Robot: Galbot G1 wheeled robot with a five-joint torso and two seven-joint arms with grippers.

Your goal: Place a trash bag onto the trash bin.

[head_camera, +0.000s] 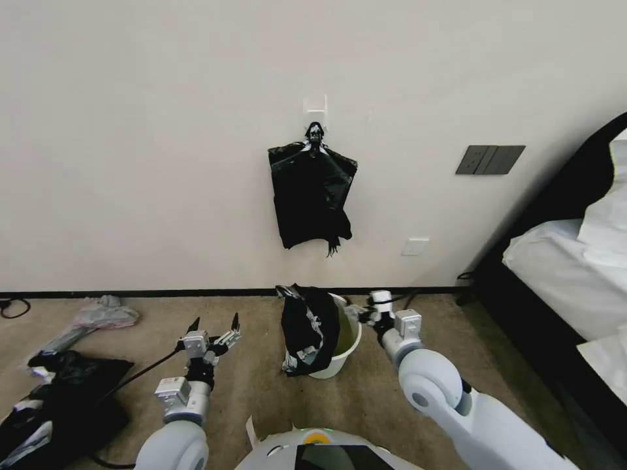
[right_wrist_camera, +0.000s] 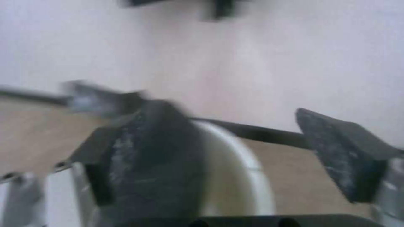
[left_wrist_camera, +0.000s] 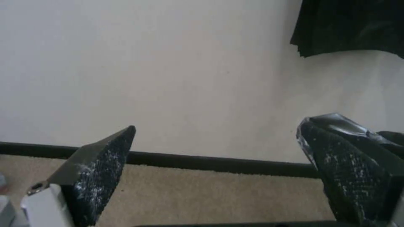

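Note:
The cream-white trash bin [head_camera: 345, 339] stands on the carpet by the wall. A glossy black trash bag [head_camera: 304, 329] hangs crumpled over the bin's left rim and down its outer side, so only the right part of the bin's mouth stays uncovered. My right gripper [head_camera: 358, 312] is at the bin's right rim. In the right wrist view this gripper [right_wrist_camera: 231, 110] is open, with the bin's rim [right_wrist_camera: 235, 148] between its fingers. Left of the bin, low over the carpet, my left gripper [head_camera: 215, 321] is open and holds nothing; its spread fingers [left_wrist_camera: 101, 170] point at the wall.
A bundle of black bags [head_camera: 312, 196] hangs from a wall hook above the bin. A black heap [head_camera: 59, 398] and a grey bag [head_camera: 98, 316] lie on the carpet at the left. A bed [head_camera: 575, 274] stands at the right. A black skirting [head_camera: 163, 293] runs along the wall.

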